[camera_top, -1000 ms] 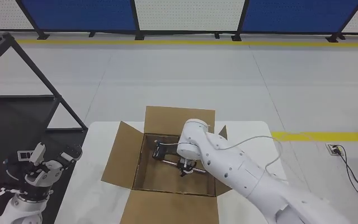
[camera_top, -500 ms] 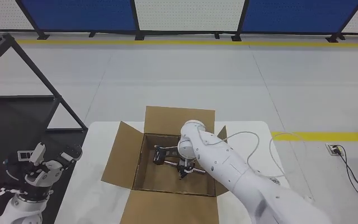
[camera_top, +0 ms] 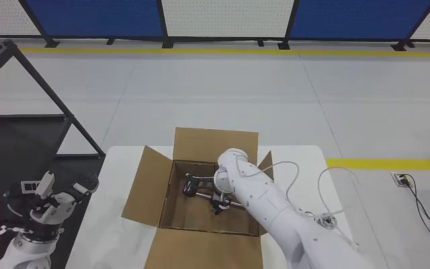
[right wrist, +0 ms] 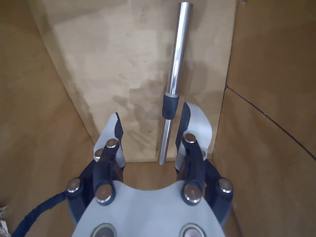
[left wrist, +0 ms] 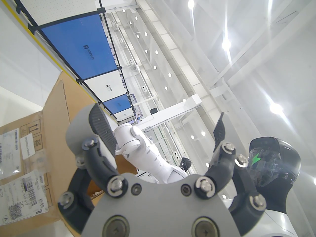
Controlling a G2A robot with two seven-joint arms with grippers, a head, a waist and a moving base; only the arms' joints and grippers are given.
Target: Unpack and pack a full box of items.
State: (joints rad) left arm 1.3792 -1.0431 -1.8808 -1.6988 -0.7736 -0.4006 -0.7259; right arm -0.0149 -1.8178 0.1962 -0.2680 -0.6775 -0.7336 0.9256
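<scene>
Metal tube [right wrist: 177, 70] on box [right wrist: 98, 57] floor, right hand [right wrist: 151, 114] partly open and empty over it, placed as before

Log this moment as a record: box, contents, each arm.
box: cardboard box, flaps open, on white table
contents: metal rod with black collar, lying on box floor
right gripper: inside box, jaws open, rod's thin end between them
left gripper: beside the table, jaws open, pointing upward, empty
</scene>
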